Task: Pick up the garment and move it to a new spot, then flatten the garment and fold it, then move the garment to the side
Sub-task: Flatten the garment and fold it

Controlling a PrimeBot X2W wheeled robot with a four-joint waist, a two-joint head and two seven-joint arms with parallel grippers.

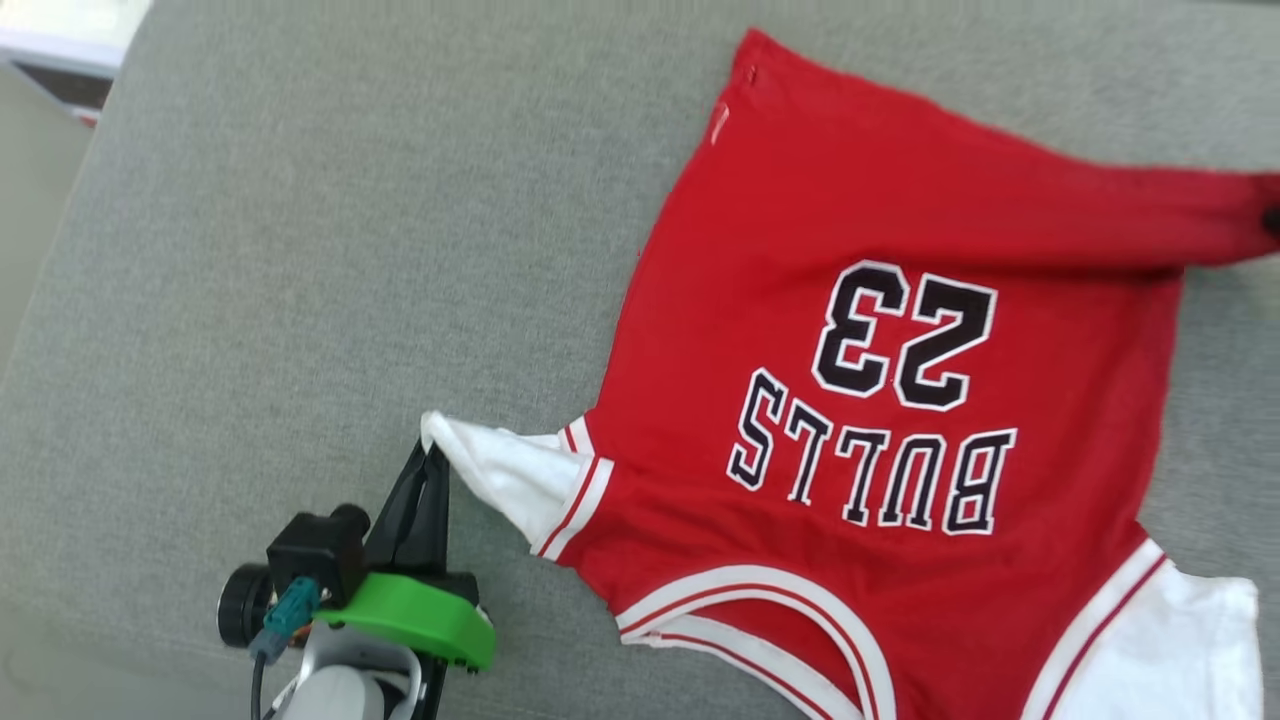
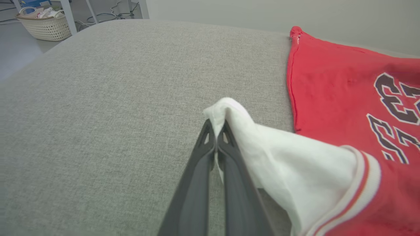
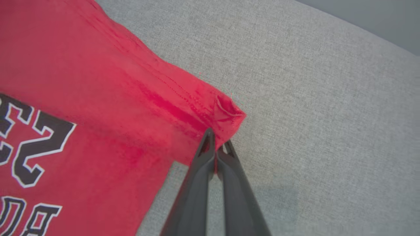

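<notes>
We have the red Bulls 23 jersey (image 1: 860, 190) lying print-up and mostly spread on the grey upholstered surface (image 1: 300, 250), so we judge ourselves to be in the flattening stage. Our left gripper (image 1: 432, 462) has its fingers pressed together on the tip of the white sleeve (image 1: 500, 480). Our right gripper (image 3: 218, 144) pinches a red hem corner (image 3: 226, 111), and a ridge (image 3: 170, 108) runs toward it. Folding and setting aside are not yet done.

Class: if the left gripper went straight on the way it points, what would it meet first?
The left gripper, jaws shut on the white sleeve of the Bulls jersey, has that fold just ahead; beyond it probably only bare grey cushion, though depth is unclear.
</notes>
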